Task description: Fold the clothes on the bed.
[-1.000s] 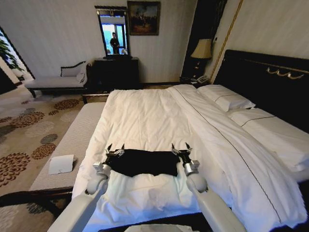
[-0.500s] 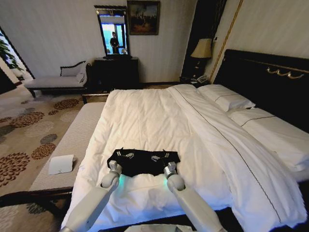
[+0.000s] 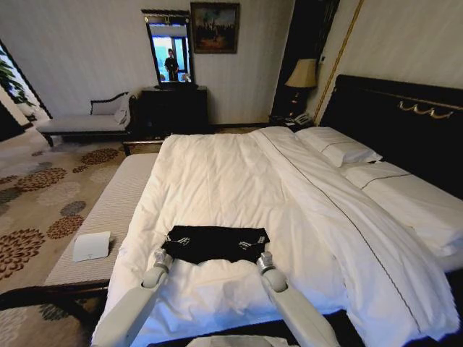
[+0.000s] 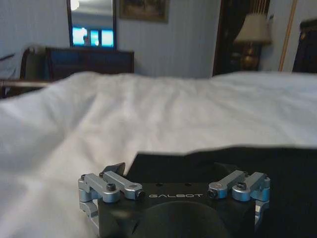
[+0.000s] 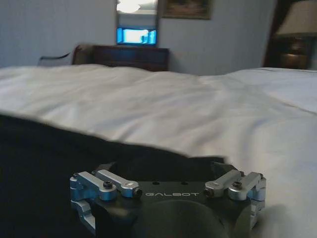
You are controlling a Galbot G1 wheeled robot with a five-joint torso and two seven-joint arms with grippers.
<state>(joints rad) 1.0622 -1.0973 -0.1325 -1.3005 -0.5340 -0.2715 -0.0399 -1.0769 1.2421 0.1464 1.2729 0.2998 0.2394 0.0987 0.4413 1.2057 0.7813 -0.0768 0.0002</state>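
The clothes (image 3: 215,243), a black T-shirt, lie as a flat folded rectangle on the white duvet of the bed (image 3: 217,181), near its foot. My left gripper (image 3: 166,253) is over the shirt's left part and my right gripper (image 3: 262,255) over its right part, both low over the duvet. In the left wrist view the left gripper (image 4: 171,169) stands open with the black fabric (image 4: 237,158) just ahead of it. In the right wrist view the right gripper (image 5: 163,166) is open over the black fabric (image 5: 44,168).
A striped bench (image 3: 101,217) with a white paper (image 3: 92,246) runs along the bed's left side. Pillows (image 3: 340,148) and a dark headboard (image 3: 405,123) are on the right. A chaise (image 3: 83,121), a dresser with mirror (image 3: 172,108) and a lamp (image 3: 304,74) stand by the far wall.
Both grippers came down over the shirt. The shirt lies about where it was.
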